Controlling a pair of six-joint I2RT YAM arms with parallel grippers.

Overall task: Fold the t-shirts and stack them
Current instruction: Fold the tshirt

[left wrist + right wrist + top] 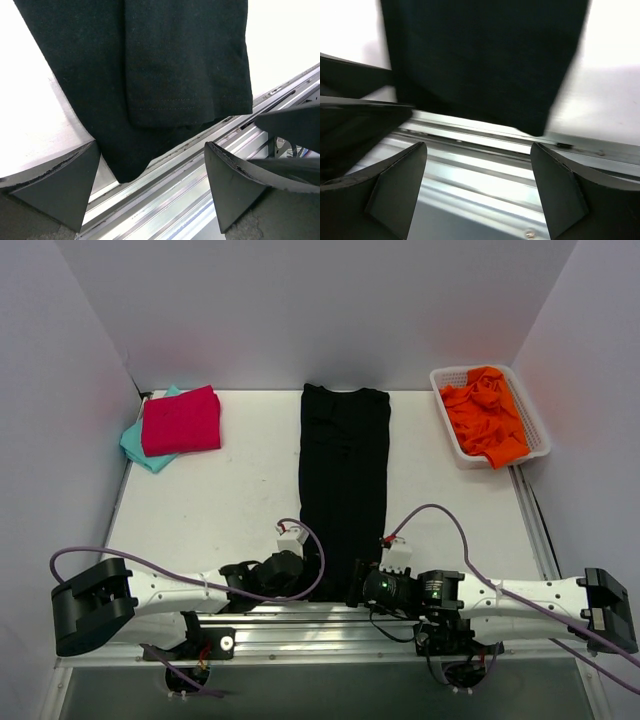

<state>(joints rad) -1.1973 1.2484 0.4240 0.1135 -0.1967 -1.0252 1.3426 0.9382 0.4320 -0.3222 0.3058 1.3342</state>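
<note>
A large black t-shirt (345, 460) lies as a long narrow strip down the middle of the white table, its near end at the table's front edge. No light-blue mark shows on it. A folded magenta-pink t-shirt (181, 421) lies on a teal t-shirt (137, 445) at the back left. My left gripper (305, 576) is open at the strip's near left corner, with the hem (165, 65) just ahead of its fingers (65, 185). My right gripper (358, 586) is open at the near right corner, below the hem (480, 60). Both are empty.
A white basket (541, 430) with orange cloth (485, 415) stands at the back right. An aluminium rail (300, 618) runs along the near table edge, under both grippers (165, 200) (480, 175). White walls close in the table on three sides.
</note>
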